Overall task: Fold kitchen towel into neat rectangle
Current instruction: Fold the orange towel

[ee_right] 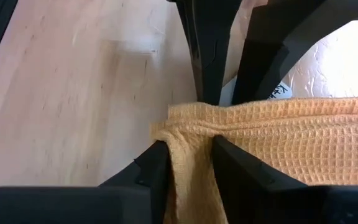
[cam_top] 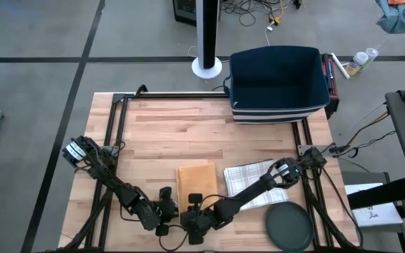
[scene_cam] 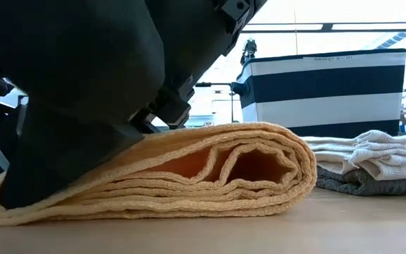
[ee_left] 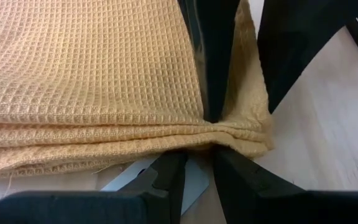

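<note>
The yellow waffle-weave kitchen towel lies folded in several layers on the wooden table, its rounded fold toward the low camera's right. Both grippers meet at its near left corner. My left gripper comes from the left, and its fingertips stand at the stacked edge. My right gripper comes from the right and is closing on the bunched corner. In the low view the dark arms hide the towel's left end. My left gripper has the towel's stacked edge at its two fingertips, slanting down from the table's left. How far the layers reach between the fingers does not show. The towel lies flat on the table. My right gripper has the towel's near left corner between its two fingers, slanting down from the right. The cloth is bunched into a ridge there. One finger stands on the top layer, the other beside the corner. The rest of the towel lies on the table.
A dark blue striped basket stands at the far right. A stack of folded checked and grey towels lies just right of the yellow towel, and a dark round disc sits near the front right. Black frame rails run along the table.
</note>
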{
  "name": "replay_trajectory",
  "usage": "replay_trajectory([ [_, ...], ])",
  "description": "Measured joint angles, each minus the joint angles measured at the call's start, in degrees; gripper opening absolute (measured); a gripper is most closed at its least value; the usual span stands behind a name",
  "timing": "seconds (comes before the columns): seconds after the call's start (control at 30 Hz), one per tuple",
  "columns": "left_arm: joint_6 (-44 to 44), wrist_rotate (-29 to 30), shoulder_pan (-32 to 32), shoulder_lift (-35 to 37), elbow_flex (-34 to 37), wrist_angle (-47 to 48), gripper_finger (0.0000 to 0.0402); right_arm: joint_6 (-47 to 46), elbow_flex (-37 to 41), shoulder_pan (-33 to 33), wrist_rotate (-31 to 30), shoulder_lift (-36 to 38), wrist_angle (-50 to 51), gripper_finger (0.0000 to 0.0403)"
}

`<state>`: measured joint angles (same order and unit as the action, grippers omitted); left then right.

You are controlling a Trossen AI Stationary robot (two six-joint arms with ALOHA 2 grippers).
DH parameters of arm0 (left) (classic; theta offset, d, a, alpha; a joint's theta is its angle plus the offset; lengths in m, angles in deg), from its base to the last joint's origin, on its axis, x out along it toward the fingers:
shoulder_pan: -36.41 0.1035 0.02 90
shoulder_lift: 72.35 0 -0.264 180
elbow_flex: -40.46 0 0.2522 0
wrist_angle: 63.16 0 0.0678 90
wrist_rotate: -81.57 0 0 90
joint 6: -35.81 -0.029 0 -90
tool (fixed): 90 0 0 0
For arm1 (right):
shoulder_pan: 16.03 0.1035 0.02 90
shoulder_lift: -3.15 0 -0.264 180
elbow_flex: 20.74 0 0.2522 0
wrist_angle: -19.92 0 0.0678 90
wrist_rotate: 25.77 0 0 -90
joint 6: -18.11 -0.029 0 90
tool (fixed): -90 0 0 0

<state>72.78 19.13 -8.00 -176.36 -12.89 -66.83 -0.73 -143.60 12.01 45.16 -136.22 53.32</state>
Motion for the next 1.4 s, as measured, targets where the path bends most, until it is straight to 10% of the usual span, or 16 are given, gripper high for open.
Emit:
replay_trajectory([
  [0.27,-0.21,-0.18,0.03,0.00,0.00,0.05,0.0075,0.10,0.00,-0.27,-0.35,0.14,0.19,0.0008],
  [1.4,0.73,-1.10,-0.01,0.09,-0.09,1.46,0.0075,3.67,-7.02,0.32,-2.58,1.25,6.82,0.0002],
])
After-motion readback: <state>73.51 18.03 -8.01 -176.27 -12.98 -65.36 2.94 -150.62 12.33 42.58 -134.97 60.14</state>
